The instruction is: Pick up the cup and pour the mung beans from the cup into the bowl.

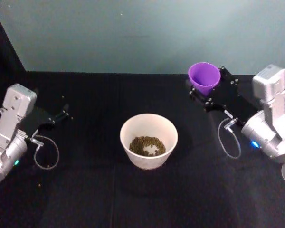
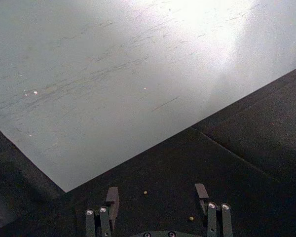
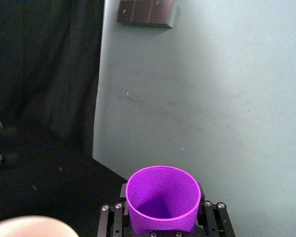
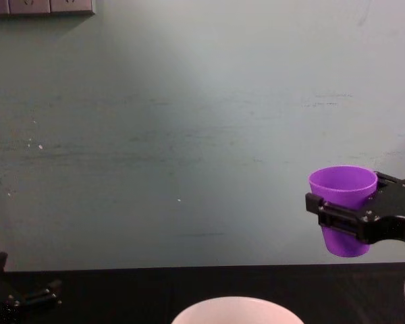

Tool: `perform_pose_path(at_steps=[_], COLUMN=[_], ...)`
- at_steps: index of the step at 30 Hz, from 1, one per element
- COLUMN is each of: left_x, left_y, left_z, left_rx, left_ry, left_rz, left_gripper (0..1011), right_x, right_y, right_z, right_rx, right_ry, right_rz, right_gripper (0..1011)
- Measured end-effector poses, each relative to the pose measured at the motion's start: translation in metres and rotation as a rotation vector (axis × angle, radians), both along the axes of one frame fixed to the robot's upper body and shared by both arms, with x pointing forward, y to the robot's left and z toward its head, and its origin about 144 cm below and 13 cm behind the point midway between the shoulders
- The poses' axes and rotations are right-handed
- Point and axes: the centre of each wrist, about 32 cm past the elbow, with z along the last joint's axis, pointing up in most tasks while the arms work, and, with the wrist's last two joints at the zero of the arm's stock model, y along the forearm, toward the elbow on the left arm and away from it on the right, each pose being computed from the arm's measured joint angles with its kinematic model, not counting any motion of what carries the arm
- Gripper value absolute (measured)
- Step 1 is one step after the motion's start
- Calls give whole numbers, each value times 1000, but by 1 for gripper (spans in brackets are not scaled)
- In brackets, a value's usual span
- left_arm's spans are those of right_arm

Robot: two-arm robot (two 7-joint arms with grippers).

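Up off the table on the right, well clear of the bowl (image 1: 148, 140), the cup (image 1: 204, 77) is held upright by the right gripper (image 1: 210, 91), jaws clamped round its wall about mid-height. No beans can be made out inside it in the right wrist view, where the cup (image 3: 163, 198) looks bare down to the base, while a heap of beans (image 1: 147, 146) is sitting in the bowl, so the pour is probably already done.

Handling-wise, the cup is judged to be light, thin plastic, smooth and a bit slippery, and it tapers downward, so a grip around the middle of the wall is the sensible spot; too hard a squeeze could flex it, and a low grip might let it slide.

The bowl's contents are given away by the head view alone; from the chest view just the bowl's rim (image 4: 237, 308) is caught, though the cup's height above the table is shown best there (image 4: 344, 208). The left gripper (image 2: 158, 197) is parked low at the left over the black cloth (image 2: 246, 143), fingers spread with nothing between them.
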Motion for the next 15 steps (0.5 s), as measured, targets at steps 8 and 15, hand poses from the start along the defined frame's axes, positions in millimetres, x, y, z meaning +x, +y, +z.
perform_pose_path(at_steps=[8, 15], left_x=[0, 0], left_y=[0, 0], left_z=[0, 0], left_rx=[0, 0], left_ry=[0, 0], left_rz=[0, 0], left_gripper=[1000, 1000], right_x=[-1, -3], right_y=[-4, -5], right_z=[-6, -7], right_rx=[156, 156], right_ry=[125, 169], right_rz=[21, 35], right_gripper=[743, 743])
